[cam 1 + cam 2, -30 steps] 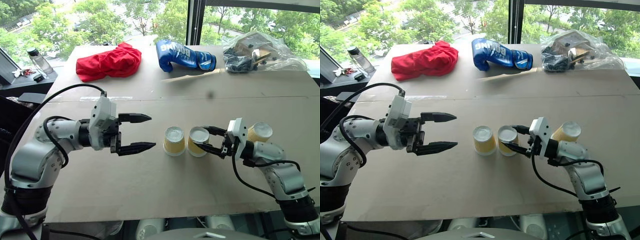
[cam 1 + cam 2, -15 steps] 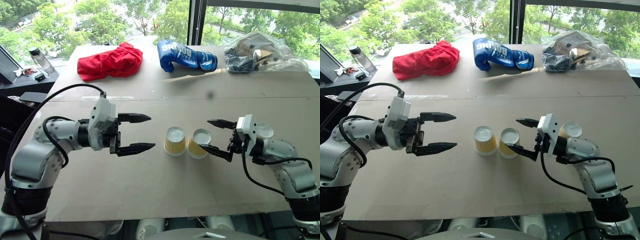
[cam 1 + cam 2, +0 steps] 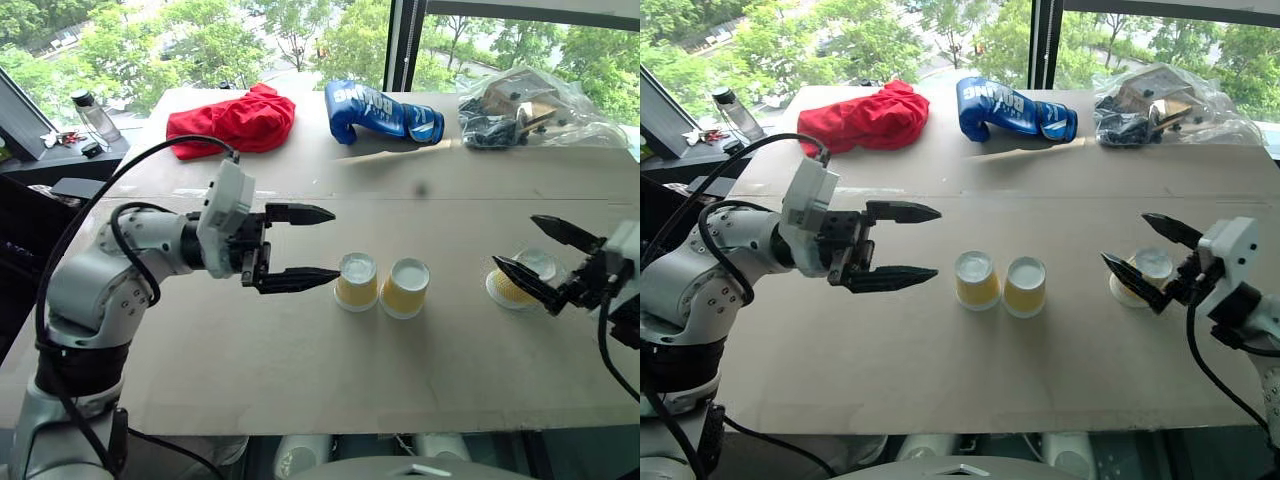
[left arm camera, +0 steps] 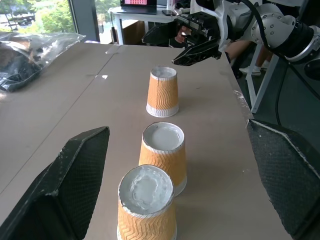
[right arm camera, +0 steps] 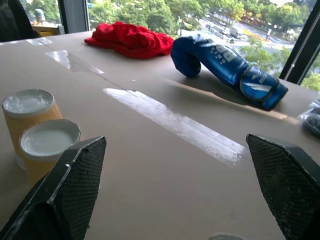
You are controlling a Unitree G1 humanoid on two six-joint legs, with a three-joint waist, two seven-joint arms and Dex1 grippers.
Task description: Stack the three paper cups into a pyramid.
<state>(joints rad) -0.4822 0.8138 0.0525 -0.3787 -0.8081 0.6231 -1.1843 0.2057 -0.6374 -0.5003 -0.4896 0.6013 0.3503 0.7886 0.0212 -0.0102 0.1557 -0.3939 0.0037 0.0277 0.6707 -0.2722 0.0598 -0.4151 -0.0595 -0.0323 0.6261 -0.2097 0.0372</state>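
While all three paper cups (image 3: 357,282) are stood upside down on the worktop (image 3: 300,360), tan ribbed sides and white bases are shown; two are touching mid-worktop, the third (image 3: 520,279) is framed by the right gripper (image 3: 545,254), its fingers spread wide and empty. The left gripper (image 3: 315,247) fingers are likewise spread wide beside the pair.

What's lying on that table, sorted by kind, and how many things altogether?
Paper cups: 3 (one, a second beside it, a third apart)
Red cloth: 1
Blue boxing glove: 1
Clear plastic bag of items: 1
Total: 6
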